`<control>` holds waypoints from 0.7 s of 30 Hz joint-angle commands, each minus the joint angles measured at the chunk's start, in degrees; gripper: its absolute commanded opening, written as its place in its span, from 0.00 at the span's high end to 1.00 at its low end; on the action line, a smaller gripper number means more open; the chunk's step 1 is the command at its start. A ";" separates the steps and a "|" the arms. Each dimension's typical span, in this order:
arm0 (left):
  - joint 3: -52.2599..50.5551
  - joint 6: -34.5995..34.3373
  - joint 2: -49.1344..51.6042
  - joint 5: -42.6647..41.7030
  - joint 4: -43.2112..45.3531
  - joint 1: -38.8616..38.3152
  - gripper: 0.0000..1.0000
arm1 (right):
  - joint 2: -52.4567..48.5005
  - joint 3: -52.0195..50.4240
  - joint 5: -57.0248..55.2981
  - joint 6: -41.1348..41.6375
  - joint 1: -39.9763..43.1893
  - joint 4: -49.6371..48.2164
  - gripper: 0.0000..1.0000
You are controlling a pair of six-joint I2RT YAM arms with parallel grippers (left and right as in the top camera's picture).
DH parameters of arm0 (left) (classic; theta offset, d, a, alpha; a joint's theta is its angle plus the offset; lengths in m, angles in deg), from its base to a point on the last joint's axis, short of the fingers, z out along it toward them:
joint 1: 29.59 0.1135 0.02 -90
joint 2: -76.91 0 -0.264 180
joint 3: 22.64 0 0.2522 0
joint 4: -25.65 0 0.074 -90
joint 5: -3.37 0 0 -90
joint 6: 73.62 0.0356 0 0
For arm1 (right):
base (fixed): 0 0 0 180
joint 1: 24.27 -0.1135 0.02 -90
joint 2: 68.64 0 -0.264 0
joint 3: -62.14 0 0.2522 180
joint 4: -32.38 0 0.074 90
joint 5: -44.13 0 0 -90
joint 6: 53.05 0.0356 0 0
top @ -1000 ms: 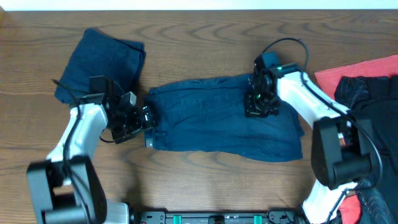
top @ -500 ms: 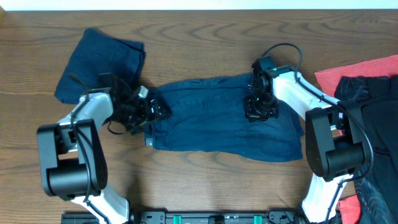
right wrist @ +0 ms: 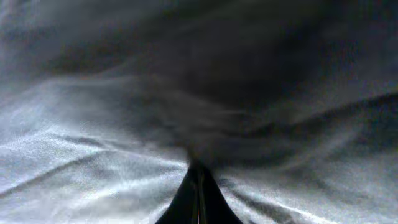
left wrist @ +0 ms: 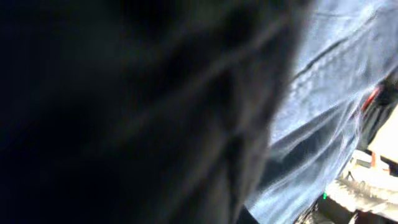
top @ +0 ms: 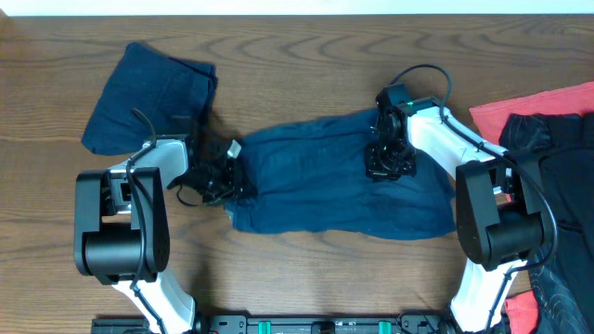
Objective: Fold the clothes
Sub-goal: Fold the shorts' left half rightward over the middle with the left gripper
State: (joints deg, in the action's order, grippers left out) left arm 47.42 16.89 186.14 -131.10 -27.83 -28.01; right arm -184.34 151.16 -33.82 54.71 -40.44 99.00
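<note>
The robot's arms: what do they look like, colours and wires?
The left arm and right arm have smooth white links between bulky black cylindrical joints. The left gripper and right gripper are black, with thin black cables looping beside them.

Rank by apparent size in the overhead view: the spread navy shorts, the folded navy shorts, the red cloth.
1. Spread dark navy denim shorts, mid-table.
2. Folded dark navy denim shorts, upper left.
Unranked: red cloth at the right edge, cropped and partly covered.
</note>
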 commanded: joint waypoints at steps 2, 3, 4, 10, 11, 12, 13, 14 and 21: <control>5.53 1.27 -4.09 9.62 -10.25 0.98 0.94 | 3.15 -0.37 -1.92 -0.72 0.09 0.74 0.99; 8.07 1.57 -5.79 12.98 -14.29 1.25 0.94 | 4.81 -0.37 -2.14 -0.72 0.46 0.72 0.99; 10.49 1.97 -7.26 15.96 -17.84 1.31 0.94 | 6.34 -0.37 -2.32 -0.72 0.79 0.63 0.99; 30.23 5.09 -13.49 29.27 -37.40 0.48 0.94 | 17.05 -0.33 -2.40 -0.66 4.59 -1.11 0.99; 33.62 5.09 -13.84 29.92 -39.60 -0.11 0.94 | 18.43 -0.33 -2.40 -0.66 5.31 -1.49 0.99; 35.89 5.09 -13.92 30.23 -40.96 -0.70 0.94 | 19.32 -0.33 -2.40 -0.61 5.81 -1.62 0.98; 38.66 5.29 -13.97 30.21 -42.58 -1.73 0.94 | 20.35 -0.33 -2.40 -0.39 6.49 -1.66 0.98; 40.48 5.27 -13.97 30.21 -43.54 -2.89 0.94 | 21.07 -0.33 -2.40 0.04 7.04 -1.64 0.98; 38.88 -2.58 -12.17 30.23 -38.97 -16.37 0.93 | 21.53 -0.35 -2.16 0.63 8.26 -0.26 0.98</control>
State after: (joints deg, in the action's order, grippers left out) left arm 87.98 18.95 172.13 -101.37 -68.46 -39.66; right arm -162.50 150.77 -35.70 54.71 -32.26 98.21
